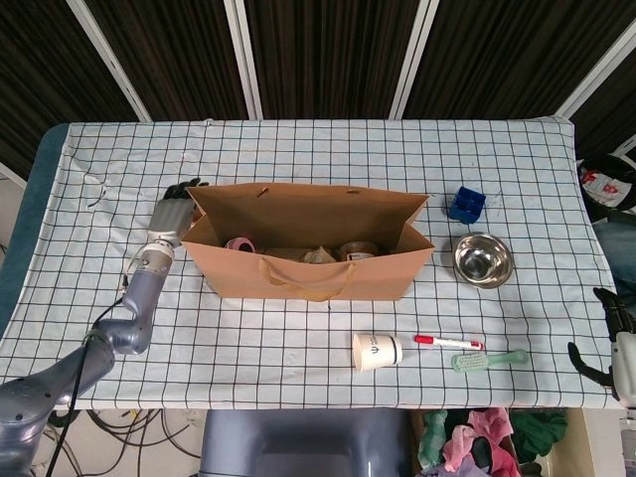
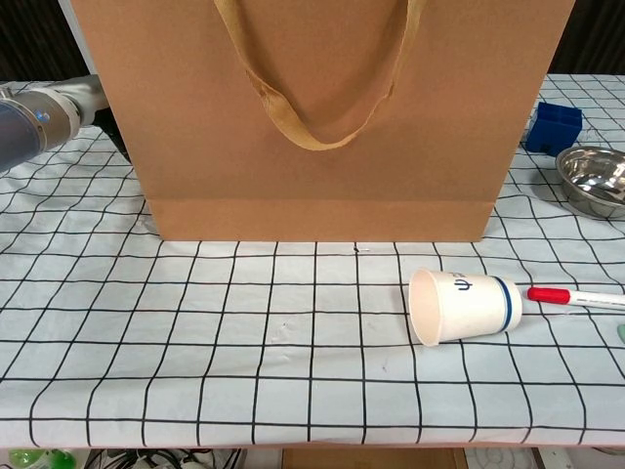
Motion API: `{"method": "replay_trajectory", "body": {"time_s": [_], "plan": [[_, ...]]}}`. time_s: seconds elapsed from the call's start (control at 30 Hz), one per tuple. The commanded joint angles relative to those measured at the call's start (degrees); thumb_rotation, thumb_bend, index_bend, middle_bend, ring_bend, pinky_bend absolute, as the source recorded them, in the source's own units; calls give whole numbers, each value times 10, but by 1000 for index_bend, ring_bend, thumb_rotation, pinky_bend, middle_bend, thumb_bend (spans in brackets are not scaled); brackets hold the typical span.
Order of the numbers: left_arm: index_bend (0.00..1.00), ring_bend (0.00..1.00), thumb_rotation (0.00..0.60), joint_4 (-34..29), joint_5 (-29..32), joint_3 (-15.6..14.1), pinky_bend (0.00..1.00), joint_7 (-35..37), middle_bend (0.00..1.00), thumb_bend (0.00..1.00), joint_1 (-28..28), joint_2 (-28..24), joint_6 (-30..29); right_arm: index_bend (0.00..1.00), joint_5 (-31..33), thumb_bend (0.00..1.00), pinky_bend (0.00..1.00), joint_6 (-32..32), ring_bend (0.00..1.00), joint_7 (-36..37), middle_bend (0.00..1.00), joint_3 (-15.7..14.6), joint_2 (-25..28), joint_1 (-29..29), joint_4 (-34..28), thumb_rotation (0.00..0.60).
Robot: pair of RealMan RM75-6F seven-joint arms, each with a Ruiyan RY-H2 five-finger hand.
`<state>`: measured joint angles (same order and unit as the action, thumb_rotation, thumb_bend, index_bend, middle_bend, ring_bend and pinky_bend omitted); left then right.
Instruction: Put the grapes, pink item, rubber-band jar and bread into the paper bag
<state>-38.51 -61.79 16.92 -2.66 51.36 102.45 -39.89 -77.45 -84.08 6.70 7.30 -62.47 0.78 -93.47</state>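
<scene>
The brown paper bag (image 1: 298,260) (image 2: 322,147) stands open mid-table. Inside it I see the pink item (image 1: 238,243), a pale crumpled thing (image 1: 318,255) that may be the bread, and a round brown jar (image 1: 359,248). No grapes show. My left hand (image 1: 173,210) is pressed close against the bag's left end, its dark fingertips (image 1: 185,185) at the bag's far left corner. What lies under it is hidden. In the chest view its wrist (image 2: 76,101), part of the hand and the thumb show; the rest is behind the bag. My right hand (image 1: 614,343) hangs off the table's near right corner, fingers apart, holding nothing.
A blue cube (image 1: 465,204) (image 2: 557,125) and a steel bowl (image 1: 483,259) (image 2: 596,181) sit right of the bag. In front lie a tipped paper cup (image 1: 377,351) (image 2: 464,305), a red-capped pen (image 1: 447,342) (image 2: 576,296) and a green hairbrush (image 1: 489,360).
</scene>
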Motion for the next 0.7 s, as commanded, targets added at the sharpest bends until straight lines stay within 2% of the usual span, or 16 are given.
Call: {"method": "replay_trajectory", "body": {"time_s": [0.03, 0.43, 0.63, 0.7], "plan": [[44, 0, 600, 29, 6, 3, 67, 1, 0, 39, 12, 21, 18, 106, 1, 305, 330, 1, 191, 1, 87, 0, 0, 0, 0, 600], [62, 0, 600, 80, 0, -6, 76, -10, 17, 68, 27, 53, 47, 106, -1, 305, 331, 2, 191, 2, 87, -1, 1, 0, 0, 600], [147, 18, 600, 100, 4, -5, 168, -35, 137, 136, 29, 65, 47, 106, -2, 305, 331, 3, 191, 3, 87, -1, 1, 1, 0, 600], [201, 89, 600, 103, 3, -4, 243, -38, 217, 204, 28, 68, 37, 107, -3, 305, 332, 4, 192, 4, 87, -2, 1, 1, 0, 600]]}}
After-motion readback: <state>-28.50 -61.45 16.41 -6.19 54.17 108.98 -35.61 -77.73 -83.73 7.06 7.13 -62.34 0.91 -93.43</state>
